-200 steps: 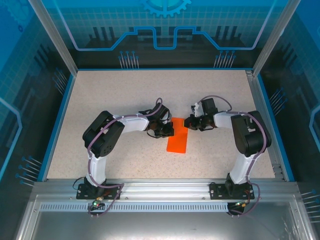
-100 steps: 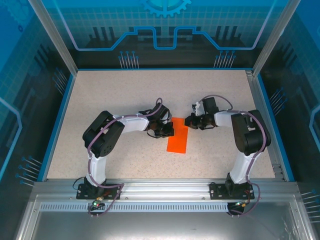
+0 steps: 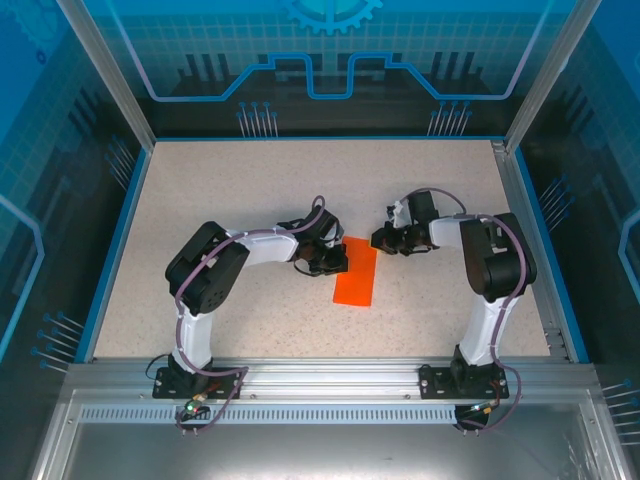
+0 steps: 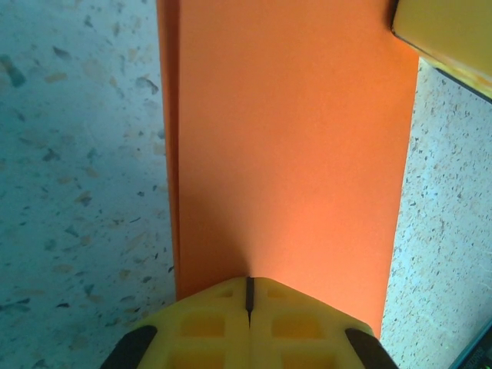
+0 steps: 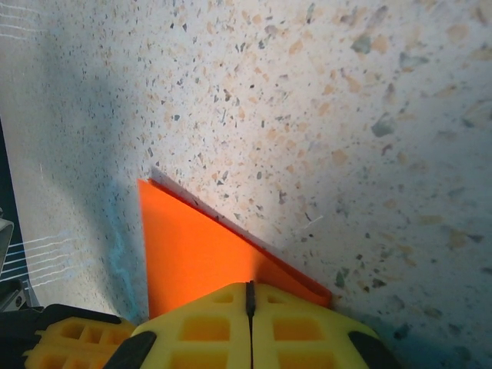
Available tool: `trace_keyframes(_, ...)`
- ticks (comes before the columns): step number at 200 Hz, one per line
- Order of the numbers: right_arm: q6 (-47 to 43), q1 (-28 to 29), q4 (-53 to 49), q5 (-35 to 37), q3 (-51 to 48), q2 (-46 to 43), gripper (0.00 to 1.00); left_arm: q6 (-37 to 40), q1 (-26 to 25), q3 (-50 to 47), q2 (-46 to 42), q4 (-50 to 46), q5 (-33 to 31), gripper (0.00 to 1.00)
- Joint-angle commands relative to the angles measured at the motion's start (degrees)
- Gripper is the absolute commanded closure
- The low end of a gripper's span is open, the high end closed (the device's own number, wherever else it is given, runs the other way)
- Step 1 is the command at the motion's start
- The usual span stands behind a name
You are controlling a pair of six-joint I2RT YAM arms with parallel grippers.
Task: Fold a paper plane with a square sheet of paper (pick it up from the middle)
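Paper (image 3: 355, 276) edges flanked by fingers (image 4: 206, 327).

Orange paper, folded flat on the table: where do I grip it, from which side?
Probably take the paper by the edge where two layers sit offset, coming in low from that side: it lies flat, nothing to pinch from above.

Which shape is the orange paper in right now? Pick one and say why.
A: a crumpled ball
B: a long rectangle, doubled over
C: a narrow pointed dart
B: from above, the paper lies on the table as a long rectangle with square corners, and the left wrist view shows a second layer's edge running along one long side.
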Motion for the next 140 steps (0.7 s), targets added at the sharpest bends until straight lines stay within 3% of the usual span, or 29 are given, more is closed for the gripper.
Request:
trace_keyframes(1, -0.3, -0.3, -4.4, 2.7, 1.6, 2.0, 0.94, 1.4, -0.8, -1.0, 3.7, -6.0, -2.6, 1.00)
trace_keyframes(48, -1.1, -0.7, -10.3, 1.3, 7.1, -0.8, 0.94, 1.7, -0.8, -1.1, 3.8, -6.1, -2.5, 1.00)
trace_keyframes(140, 1.8, -1.6, -11.3, 2.3, 7.6, 7.8, 0.95, 1.8, -0.8, -1.6, 3.7, -6.0, -2.5, 1.00)
